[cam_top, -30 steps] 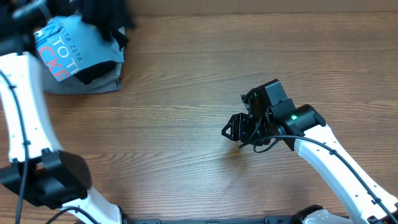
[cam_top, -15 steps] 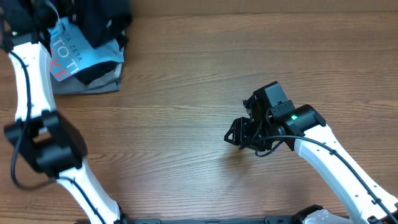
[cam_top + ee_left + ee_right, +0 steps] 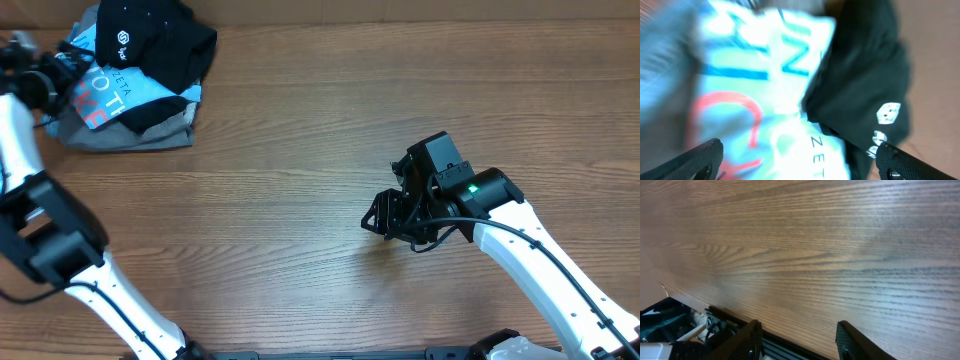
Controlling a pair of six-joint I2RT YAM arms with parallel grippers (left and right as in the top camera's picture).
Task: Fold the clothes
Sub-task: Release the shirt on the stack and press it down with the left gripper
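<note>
Gripper (image 3: pixel 797 159) on left arm gapes near black T-shirt (image 3: pixel 160 40).

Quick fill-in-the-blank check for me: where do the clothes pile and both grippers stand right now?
1. The black T-shirt lies bunched on the light blue shirt, its white ____ facing up.
2. The grey garment is at the ____ of the pile.
3. The left gripper hovers over the pile with its jaws ____.
4. The right gripper, above the table, holds ____.

Missing words: logo; bottom; open; nothing.
</note>
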